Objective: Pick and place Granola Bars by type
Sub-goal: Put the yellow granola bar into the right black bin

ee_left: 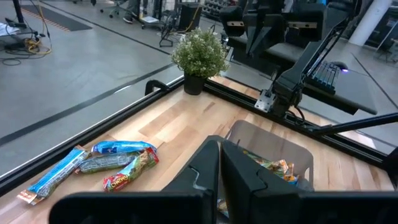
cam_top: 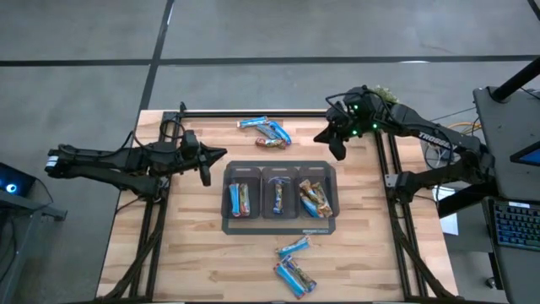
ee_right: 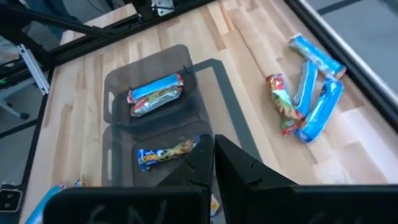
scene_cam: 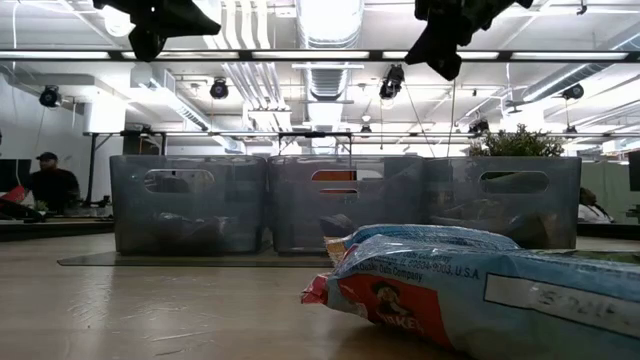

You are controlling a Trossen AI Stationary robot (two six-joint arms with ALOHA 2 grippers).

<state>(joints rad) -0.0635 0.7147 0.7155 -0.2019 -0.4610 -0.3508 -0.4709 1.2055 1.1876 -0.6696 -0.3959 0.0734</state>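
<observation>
Looking down on the table, you see a grey three-compartment tray [cam_top: 279, 222] at the centre with granola bars [cam_top: 240, 199] in each bin: the left and middle bins hold bars with long axes running 12 to 6 o'clock, and the right bin's bars lie tilted, roughly 10 to 4. A loose cluster of bars [cam_top: 267, 132] sits at 12 o'clock from the tray near the far edge, mostly angled 10 to 4. Another cluster [cam_top: 294, 267] lies at 6 o'clock near the front edge, one bar pointing about 2 to 8.

In the low view, the nearest wrapper [scene_cam: 470, 285] reads "QUAKER" and "U.S.A.".

Your left gripper [cam_top: 206, 165] hovers at 9 o'clock from the tray, fingers pressed together, empty. Your right gripper [cam_top: 337, 149] hovers at 1 o'clock, fingers likewise pressed together, holding nothing.
</observation>
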